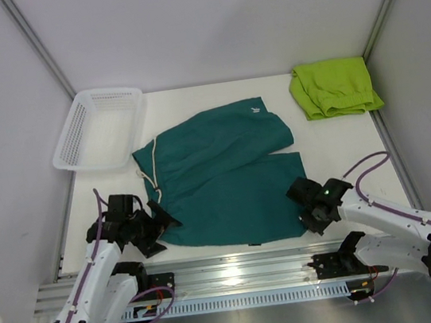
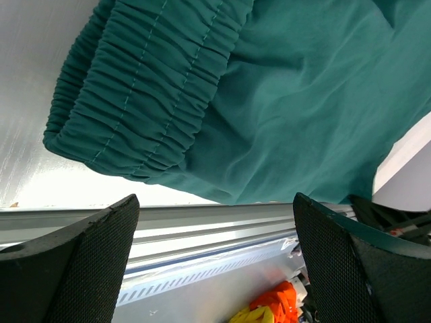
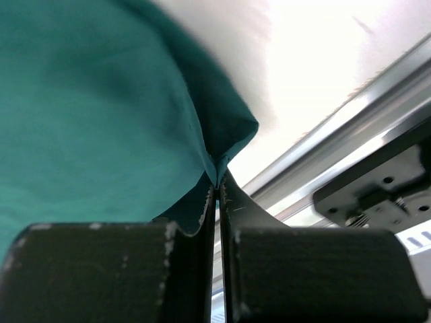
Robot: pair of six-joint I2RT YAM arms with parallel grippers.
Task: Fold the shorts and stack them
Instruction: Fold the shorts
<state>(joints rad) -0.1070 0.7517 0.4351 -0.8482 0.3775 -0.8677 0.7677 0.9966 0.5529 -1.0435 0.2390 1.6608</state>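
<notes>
Both arms reach low and forward from their bases, the left gripper (image 2: 215, 202) with its jaws spread wide, the right gripper (image 3: 217, 194) tilted down, jaws pinched tight on a corner of the teal shorts (image 1: 224, 168).

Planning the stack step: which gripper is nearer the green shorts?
Right. Right gripper is shut on the teal shorts' near-right corner, green shorts straight beyond at the far right. Left gripper is open at the near-left corner, diagonally across.
</notes>
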